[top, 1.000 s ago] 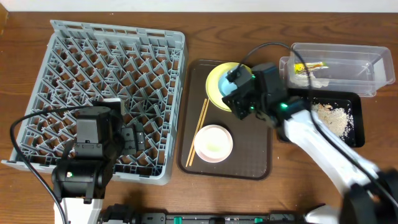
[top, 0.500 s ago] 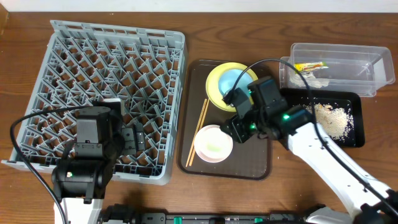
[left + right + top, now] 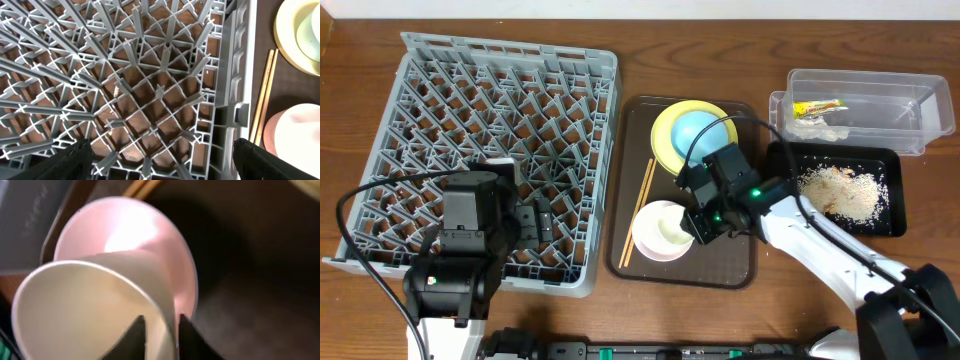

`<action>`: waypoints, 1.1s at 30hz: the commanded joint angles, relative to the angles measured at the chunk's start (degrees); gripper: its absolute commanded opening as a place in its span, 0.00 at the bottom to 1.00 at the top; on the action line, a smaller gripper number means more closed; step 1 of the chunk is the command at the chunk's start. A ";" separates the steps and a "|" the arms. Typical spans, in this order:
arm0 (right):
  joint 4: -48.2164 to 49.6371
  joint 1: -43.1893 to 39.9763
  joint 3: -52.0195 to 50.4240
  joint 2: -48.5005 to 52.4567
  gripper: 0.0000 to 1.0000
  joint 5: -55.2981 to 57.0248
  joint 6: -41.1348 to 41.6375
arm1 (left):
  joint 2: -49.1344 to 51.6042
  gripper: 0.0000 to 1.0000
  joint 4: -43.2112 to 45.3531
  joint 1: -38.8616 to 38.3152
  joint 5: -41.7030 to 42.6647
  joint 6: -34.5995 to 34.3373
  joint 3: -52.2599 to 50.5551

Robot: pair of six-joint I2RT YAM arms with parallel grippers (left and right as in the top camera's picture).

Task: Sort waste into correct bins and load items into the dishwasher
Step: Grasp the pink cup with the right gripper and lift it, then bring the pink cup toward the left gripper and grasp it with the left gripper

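Rim of small white cup (image 3: 90, 310) pinched in right jaws, inside pinkish-white bowl (image 3: 150, 235); left jaws wide.

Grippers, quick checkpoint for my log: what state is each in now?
Left gripper: open, empty.
Right gripper: closed on the small white cup, at its rim.

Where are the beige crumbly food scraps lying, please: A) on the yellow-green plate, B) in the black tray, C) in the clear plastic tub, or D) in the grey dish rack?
B: the overhead view shows the food scraps heaped in the black tray, beside the clear tub, which holds the snack wrapper.
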 commanded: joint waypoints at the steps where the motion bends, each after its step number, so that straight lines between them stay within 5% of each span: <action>1: 1.77 0.76 0.00 0.24 0.09 -0.15 2.40 | -0.02 0.90 0.00 -0.17 -0.68 -0.50 1.25; 3: 2.08 0.70 0.61 0.17 0.01 -0.33 3.15 | -0.02 0.90 0.00 -0.17 -0.68 -0.50 1.25; 12: -1.42 -3.37 8.94 -4.48 0.01 0.44 3.48 | -0.02 0.91 0.94 -0.20 5.81 -0.61 1.25; 18: 4.35 -9.18 10.29 -7.21 0.01 -1.53 14.56 | 2.21 0.91 6.32 -0.20 22.03 -9.81 1.16; 33: 20.57 -10.23 10.21 -6.49 0.01 -36.39 15.32 | 21.73 0.90 36.41 -0.20 73.57 -19.39 0.94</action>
